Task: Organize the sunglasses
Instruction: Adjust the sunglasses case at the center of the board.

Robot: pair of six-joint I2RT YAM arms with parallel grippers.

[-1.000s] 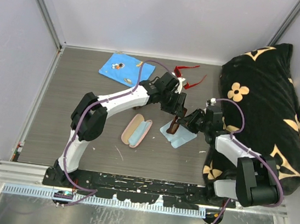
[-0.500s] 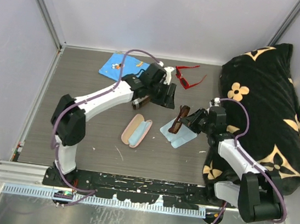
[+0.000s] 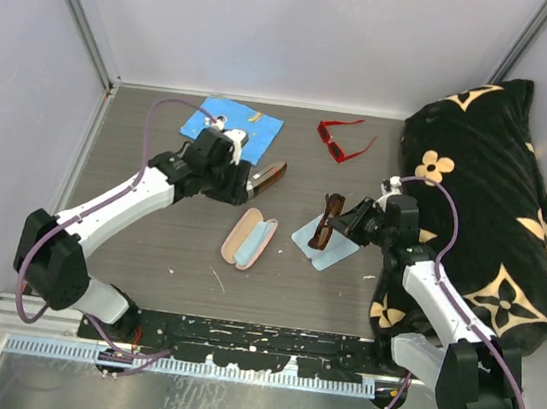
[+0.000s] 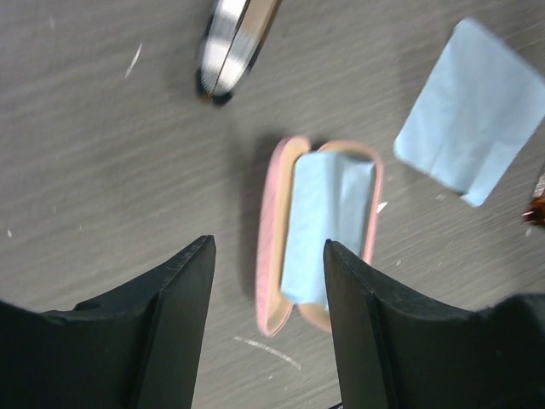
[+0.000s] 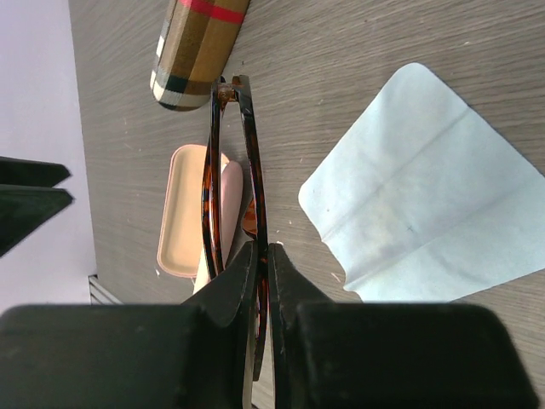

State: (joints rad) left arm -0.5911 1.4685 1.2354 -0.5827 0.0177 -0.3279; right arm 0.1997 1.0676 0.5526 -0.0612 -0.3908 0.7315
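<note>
My right gripper (image 3: 344, 221) is shut on the dark brown sunglasses (image 3: 326, 220), folded and held edge-up above the table; in the right wrist view my gripper (image 5: 263, 260) pinches their frame (image 5: 252, 145). The red sunglasses (image 3: 341, 140) lie open at the back of the table, apart from both grippers. My left gripper (image 3: 243, 186) is open and empty; in the left wrist view it (image 4: 268, 256) hovers above the open pink case (image 4: 319, 230), which holds a blue cloth.
The pink case (image 3: 249, 238) lies open mid-table. A slim brown-and-black case (image 3: 266, 175) lies right of my left gripper. A light blue cloth (image 3: 328, 247) lies under the brown pair. A blue pouch (image 3: 234, 124) sits at the back. A black patterned pillow (image 3: 491, 203) fills the right side.
My left arm has swung left from beside the brown sunglasses and now hangs open over the pink case. The right gripper stays shut on the brown pair, nearly still.
</note>
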